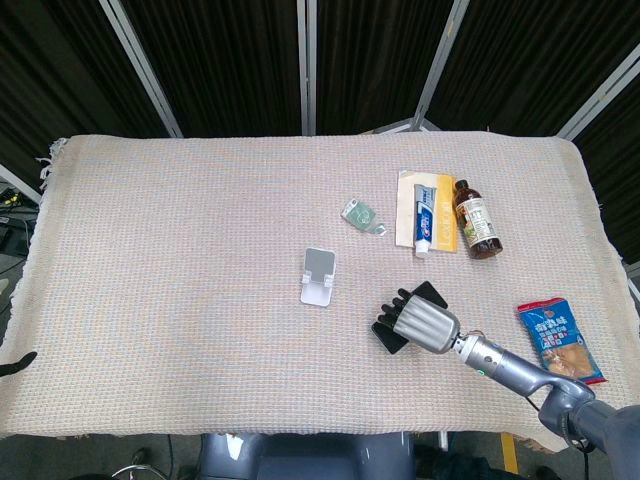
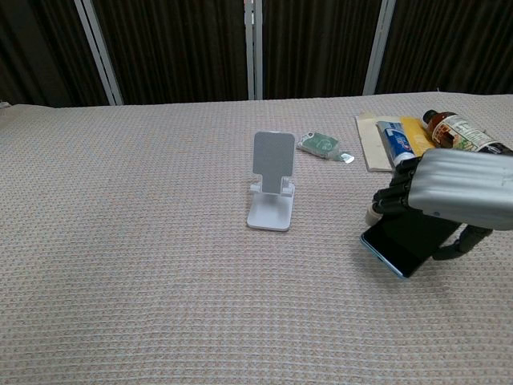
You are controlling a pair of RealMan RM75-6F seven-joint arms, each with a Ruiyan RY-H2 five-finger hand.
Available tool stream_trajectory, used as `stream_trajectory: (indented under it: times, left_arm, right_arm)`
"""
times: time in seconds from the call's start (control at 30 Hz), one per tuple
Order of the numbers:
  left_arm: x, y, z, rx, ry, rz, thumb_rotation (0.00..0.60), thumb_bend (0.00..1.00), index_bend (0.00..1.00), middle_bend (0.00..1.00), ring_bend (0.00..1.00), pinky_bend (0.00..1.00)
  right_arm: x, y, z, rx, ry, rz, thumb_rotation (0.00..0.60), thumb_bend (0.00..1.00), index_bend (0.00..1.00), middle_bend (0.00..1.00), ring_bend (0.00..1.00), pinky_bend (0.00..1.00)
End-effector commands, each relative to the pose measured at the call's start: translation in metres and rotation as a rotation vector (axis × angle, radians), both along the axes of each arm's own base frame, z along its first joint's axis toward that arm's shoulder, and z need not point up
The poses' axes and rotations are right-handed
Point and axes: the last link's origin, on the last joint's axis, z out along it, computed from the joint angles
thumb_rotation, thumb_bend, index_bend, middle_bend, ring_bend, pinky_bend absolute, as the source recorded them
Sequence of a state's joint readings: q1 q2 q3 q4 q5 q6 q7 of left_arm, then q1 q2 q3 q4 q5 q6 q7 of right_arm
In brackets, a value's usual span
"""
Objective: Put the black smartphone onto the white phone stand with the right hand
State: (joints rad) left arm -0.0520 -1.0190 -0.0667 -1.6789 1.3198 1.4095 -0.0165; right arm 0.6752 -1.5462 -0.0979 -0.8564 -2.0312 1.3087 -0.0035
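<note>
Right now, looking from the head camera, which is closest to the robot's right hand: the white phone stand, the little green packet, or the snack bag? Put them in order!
From the right hand:
1. White phone stand, to its left, nearest.
2. Snack bag, at the table's right edge.
3. Green packet, further back, farthest.

Stand and bag are fairly close to call.

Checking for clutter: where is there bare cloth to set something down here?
Bare cloth lies left of the white phone stand and between it and the right hand holding the black smartphone. Crowded: the far right, around the toothpaste and bottle.

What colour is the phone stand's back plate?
White, like the rest of the phone stand; it shows best in the chest view.
</note>
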Motion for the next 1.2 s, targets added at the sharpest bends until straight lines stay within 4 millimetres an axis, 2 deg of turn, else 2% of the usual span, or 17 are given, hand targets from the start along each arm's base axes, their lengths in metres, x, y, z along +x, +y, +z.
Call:
stream_trajectory:
  times: [0.03, 0.2, 0.37, 0.5, 0.63, 0.77, 0.93, 1.2]
  left_arm:
    - [-0.001, 0.001, 0.000, 0.000, -0.001, 0.002, 0.600, 0.00, 0.00, 0.00, 0.00, 0.00]
    - [-0.003, 0.003, 0.001, 0.004, -0.001, 0.012, 0.600, 0.00, 0.00, 0.00, 0.00, 0.00]
    - [-0.008, 0.005, 0.003, 0.010, -0.001, 0.029, 0.600, 0.00, 0.00, 0.00, 0.00, 0.00]
    - [-0.011, 0.006, 0.005, 0.018, -0.003, 0.044, 0.600, 0.00, 0.00, 0.00, 0.00, 0.00]
    - [-0.015, 0.008, 0.005, 0.016, -0.004, 0.062, 0.600, 0.00, 0.00, 0.00, 0.00, 0.00]
    - [-0.018, 0.008, 0.006, 0.016, -0.005, 0.073, 0.600, 0.00, 0.00, 0.00, 0.00, 0.00]
    - [-0.023, 0.008, 0.006, 0.013, -0.003, 0.091, 0.600, 0.00, 0.00, 0.00, 0.00, 0.00]
    - [-0.026, 0.010, 0.005, 0.009, -0.001, 0.106, 0.600, 0.00, 0.00, 0.00, 0.00, 0.00]
  right_arm:
    - [0.024, -0.015, 0.016, -0.100, 0.016, 0.134, 0.600, 0.05, 0.47, 0.54, 0.48, 0.39]
    - [0.073, -0.034, 0.026, -0.261, 0.075, 0.354, 0.600, 0.05, 0.47, 0.54, 0.48, 0.39]
    - [0.120, -0.052, 0.025, -0.430, 0.168, 0.531, 0.600, 0.06, 0.48, 0.55, 0.48, 0.39]
    - [0.143, -0.058, 0.016, -0.522, 0.241, 0.627, 0.600, 0.07, 0.48, 0.54, 0.48, 0.39]
    - [0.163, -0.063, -0.008, -0.585, 0.364, 0.766, 0.600, 0.08, 0.48, 0.54, 0.48, 0.39]
    - [0.171, -0.066, -0.029, -0.608, 0.433, 0.795, 0.600, 0.08, 0.48, 0.54, 0.48, 0.38]
    - [0.170, -0.066, -0.050, -0.619, 0.507, 0.817, 0.600, 0.08, 0.48, 0.54, 0.49, 0.38]
    - [0.173, -0.060, -0.071, -0.616, 0.550, 0.826, 0.600, 0.09, 0.49, 0.54, 0.49, 0.35]
